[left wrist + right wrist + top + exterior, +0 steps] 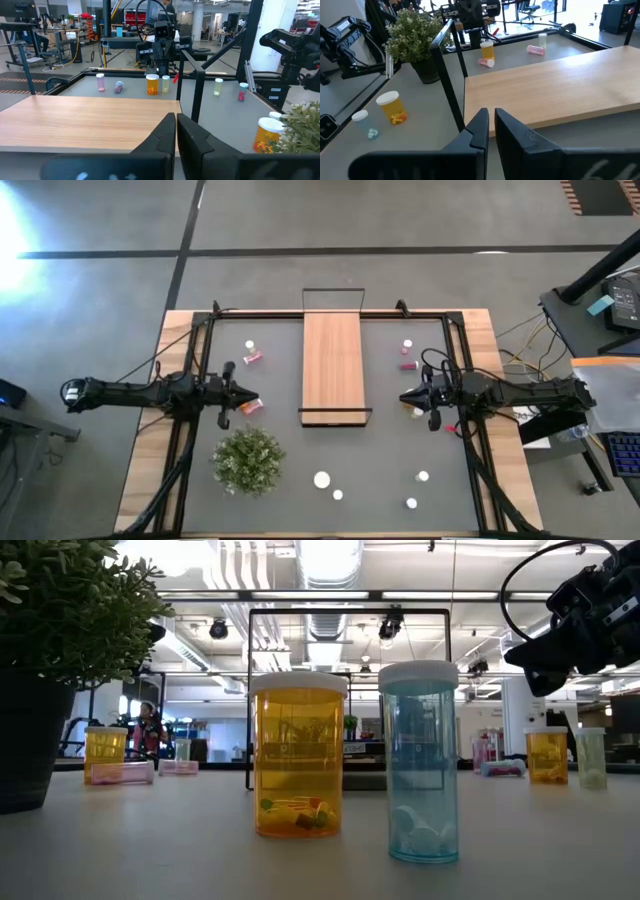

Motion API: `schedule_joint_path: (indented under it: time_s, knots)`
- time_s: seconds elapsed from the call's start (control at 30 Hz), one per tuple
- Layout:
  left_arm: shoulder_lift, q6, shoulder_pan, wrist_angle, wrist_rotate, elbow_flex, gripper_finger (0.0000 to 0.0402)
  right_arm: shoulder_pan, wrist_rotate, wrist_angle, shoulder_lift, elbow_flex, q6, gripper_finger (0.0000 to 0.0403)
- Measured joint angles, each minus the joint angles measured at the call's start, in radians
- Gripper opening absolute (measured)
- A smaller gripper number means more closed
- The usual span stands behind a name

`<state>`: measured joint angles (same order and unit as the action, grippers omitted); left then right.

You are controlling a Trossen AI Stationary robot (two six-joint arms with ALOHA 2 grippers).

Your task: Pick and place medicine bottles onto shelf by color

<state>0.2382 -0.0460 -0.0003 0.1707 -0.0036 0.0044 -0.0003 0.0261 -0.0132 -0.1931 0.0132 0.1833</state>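
- High view: the dark table mat point(380, 480) carries everything; the shelf point(332, 366), a long light-wood board with a black wire frame at each end, lies in the middle, running from near the far edge toward the centre. Nothing sits on it, so sorting looks not yet begun.
- Plant point(247, 461) stands toward the near-left corner of the mat, just beside the left arm.
- Left gripper point(231, 395) hovers left of the shelf, pointing at it; in its wrist view the fingers point(161, 141) are nearly together with only a thin gap, gripping nothing.
- Right gripper point(408, 397) mirrors it on the shelf's right side; fingers point(479, 128) likewise almost closed, empty.
- Medicine bottles lie scattered around the shelf: an orange bottle point(251, 406) and a pink bottle point(252, 358) left of it, a pink bottle on its side point(409, 364) to the right, white-capped bottles point(322, 479) along the near edge.
- Low view: an orange bottle point(298, 760) and a pale blue bottle point(421, 761) stand upright close to the camera.
- Step, my read: approach before the first pick. Next move calls for spreading the fingers, dropping over one bottle; the orange one by the left gripper looks the nearest candidate.
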Motion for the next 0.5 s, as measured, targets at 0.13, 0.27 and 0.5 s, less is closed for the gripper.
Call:
schedule_joint_path:
  time_s: [0.13,0.27,0.5]
  knots:
    - [0.000,0.000,0.000,0.000,0.000,0.000,0.0000,0.000,0.000,0.000,0.000,0.000,-0.001,0.0022]
    - [0.000,0.000,0.000,0.000,0.000,0.000,0.0000,0.000,-0.020,-0.038,0.004,0.000,-0.027,0.0022]
    - [0.000,0.000,0.000,0.001,0.000,0.000,0.0000,0.000,-0.061,-0.201,-0.004,0.000,-0.090,0.0022]
